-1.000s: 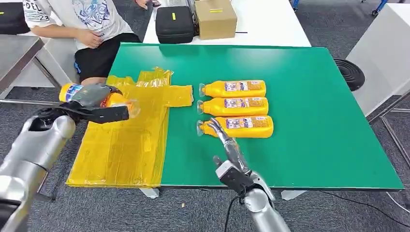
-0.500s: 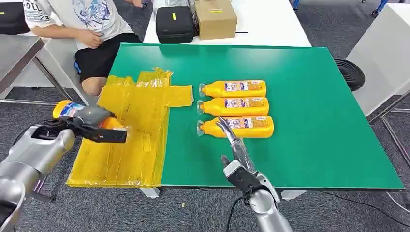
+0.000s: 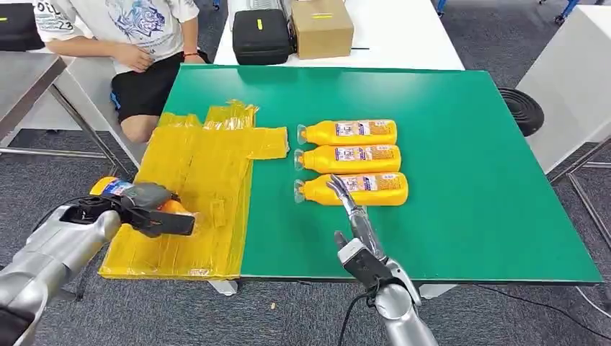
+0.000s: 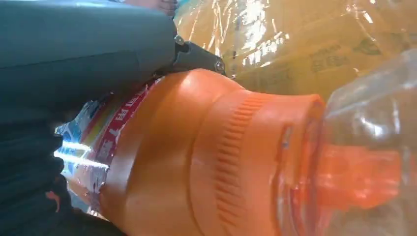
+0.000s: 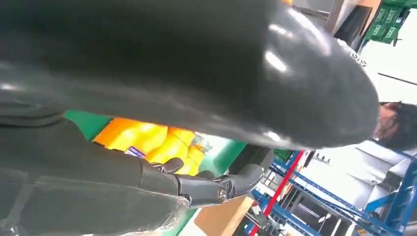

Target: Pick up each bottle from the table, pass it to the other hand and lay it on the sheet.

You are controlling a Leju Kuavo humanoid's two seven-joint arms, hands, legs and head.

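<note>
Now the green table (image 3: pixel 461 180) spreads ahead of me, with the yellow sheet (image 3: pixel 194 194) draped over its left near corner. Three bottles (image 3: pixel 349 160) lie in a row on the green, just right of the sheet, caps pointing left.

My left hand (image 3: pixel 140 205) grips the fourth bottle (image 3: pixel 119 193), fingers wrapped round its middle; the left wrist view shows its orange shoulder and clear cap (image 4: pixel 364 147) close above the crinkled sheet. Compared with a second ago, this hand has dropped and drawn toward the near left edge of the sheet, so the bottle now sits low over the plastic, whether touching it I cannot tell. I judge the laying-down is nearly done and letting go comes next.

My right hand (image 3: pixel 351 216) holds nothing, fingers stretched apart, and it has crept a little to the right; its fingertips (image 3: pixel 333 180) hover at the nearest bottle (image 3: pixel 353 189) of the row, likely the next pick.
</note>
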